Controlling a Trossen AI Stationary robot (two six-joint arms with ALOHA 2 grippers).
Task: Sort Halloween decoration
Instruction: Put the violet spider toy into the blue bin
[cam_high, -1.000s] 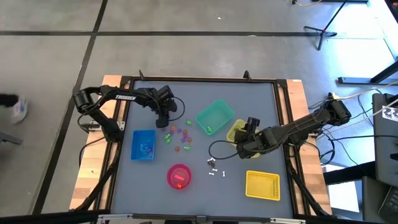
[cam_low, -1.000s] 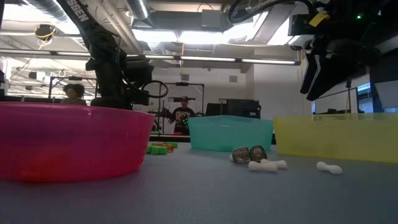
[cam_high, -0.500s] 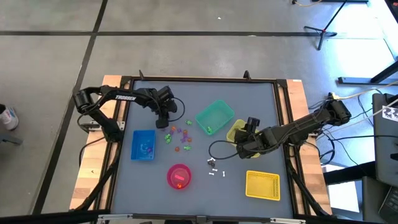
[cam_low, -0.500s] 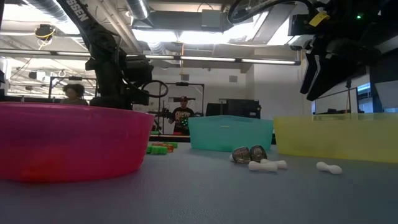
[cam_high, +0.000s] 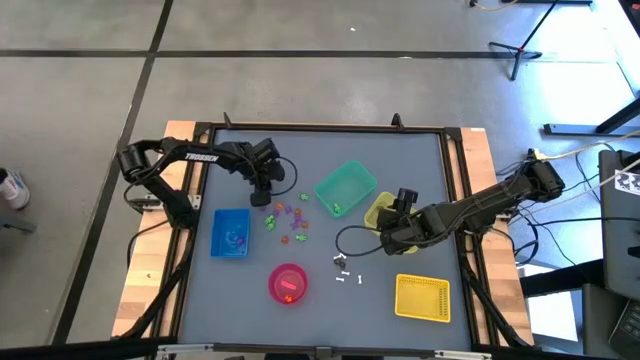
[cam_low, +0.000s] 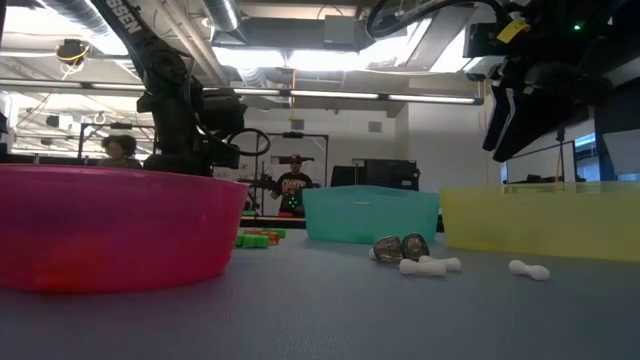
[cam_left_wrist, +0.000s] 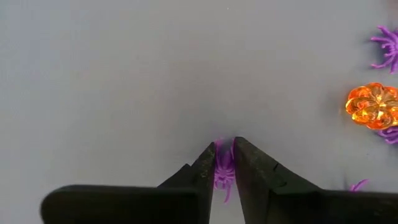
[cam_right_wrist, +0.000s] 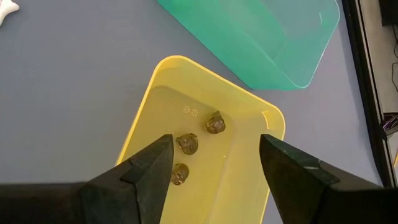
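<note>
The left gripper (cam_left_wrist: 224, 163) pinches a tiny purple plastic spider (cam_left_wrist: 223, 171) by its thin body, so it may slip out when lifted.

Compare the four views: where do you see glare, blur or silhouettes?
Low view: bright ceiling lights glare and the arms read as silhouettes; the pink bowl up close is soft. Left wrist view: the orange trinket glints. High view: glare on the floor at the right. Right wrist view: dark fingers blurred.

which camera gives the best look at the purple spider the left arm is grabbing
The left wrist view: the purple spider sits up close, pinched between the left pincer. In the high view that pincer covers it, the low view hides it behind the pink bowl, and the right wrist view doesn't show it.
</note>
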